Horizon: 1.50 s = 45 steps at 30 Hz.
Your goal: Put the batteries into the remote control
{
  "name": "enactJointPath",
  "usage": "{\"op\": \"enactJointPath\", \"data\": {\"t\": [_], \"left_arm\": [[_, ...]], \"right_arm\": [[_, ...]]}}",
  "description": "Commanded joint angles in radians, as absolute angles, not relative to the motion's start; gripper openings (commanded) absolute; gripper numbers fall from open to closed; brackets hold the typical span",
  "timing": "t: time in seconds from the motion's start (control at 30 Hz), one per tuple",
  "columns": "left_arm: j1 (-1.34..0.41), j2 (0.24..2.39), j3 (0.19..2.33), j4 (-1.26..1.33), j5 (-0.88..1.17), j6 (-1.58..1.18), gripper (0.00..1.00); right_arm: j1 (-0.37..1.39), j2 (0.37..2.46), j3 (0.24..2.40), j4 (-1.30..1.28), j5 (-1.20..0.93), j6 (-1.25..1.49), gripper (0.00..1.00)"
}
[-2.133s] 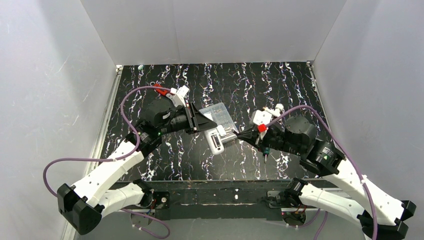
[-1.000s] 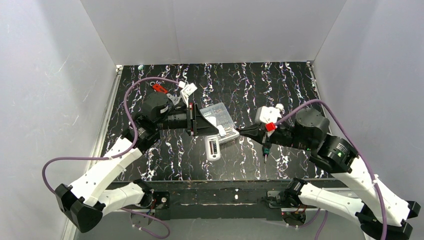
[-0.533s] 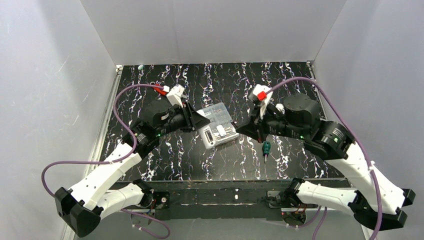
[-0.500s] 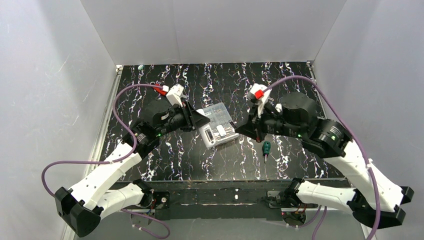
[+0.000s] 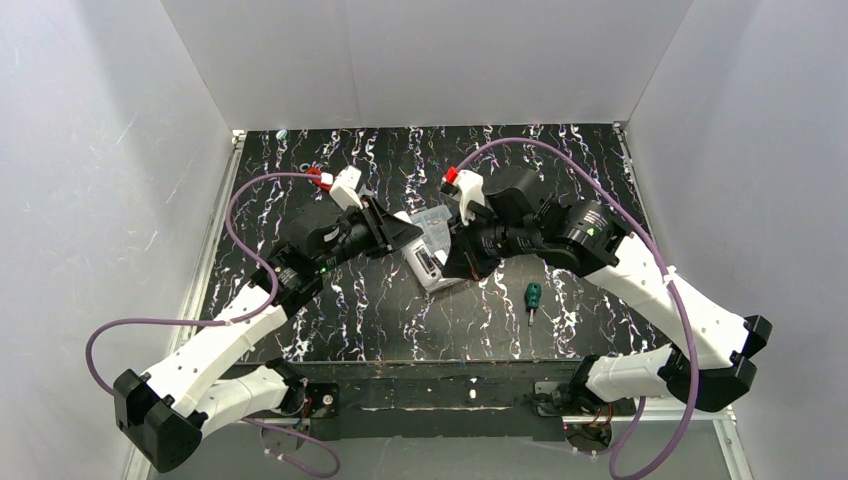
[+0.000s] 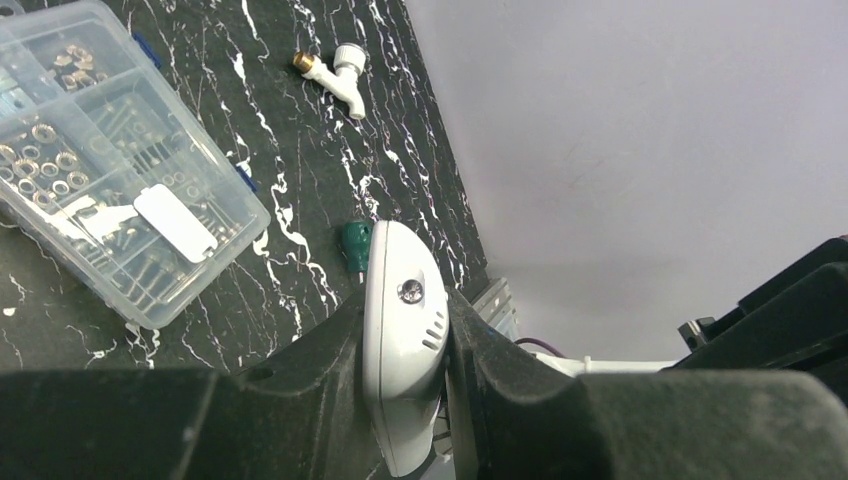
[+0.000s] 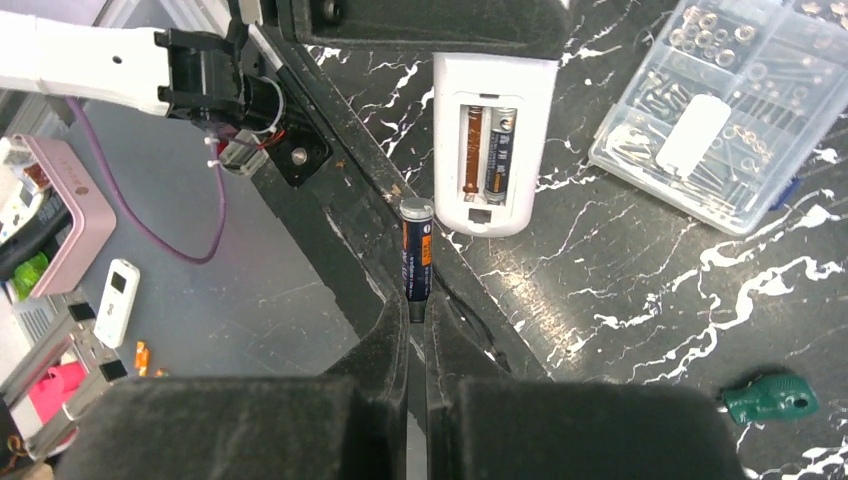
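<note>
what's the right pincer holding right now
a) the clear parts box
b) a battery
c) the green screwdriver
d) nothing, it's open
b: the right wrist view shows the right pincer shut on a battery that sticks out from between its fingers, while the green screwdriver and the clear parts box lie apart from it.

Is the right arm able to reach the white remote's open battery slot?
Probably yes. The slim white plastic remote control has its battery compartment open just ahead of the dark cylindrical battery pinched in the right fingers, with nothing between them.
</note>
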<state>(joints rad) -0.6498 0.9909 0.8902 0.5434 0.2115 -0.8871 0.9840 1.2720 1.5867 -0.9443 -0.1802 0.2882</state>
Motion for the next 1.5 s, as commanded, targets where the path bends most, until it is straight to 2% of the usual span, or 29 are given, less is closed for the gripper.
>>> {"op": "enactJointPath", "data": {"t": [0.0,0.23,0.73,1.47], "left_arm": [[-0.651,0.964,0.864,0.632,0.188,-0.958,0.0],[-0.654,0.953,0.847,0.63,0.155,-0.963,0.0],[-0.656,0.978,0.869,0.619,0.221,-1.017,0.0],[-0.656,0.98,0.886,0.619,0.275,-1.06,0.0]], "right_arm": [[0.99,1.282,1.678,-1.003,-0.116,0.354,0.01],[0.989,1.408,1.793,-1.132,-0.138,0.376,0.01],[0.989,1.468,1.69,-1.054,-0.107,0.414,0.01],[0.989,1.526,1.715,-1.033,-0.073,0.373,0.01]]}}
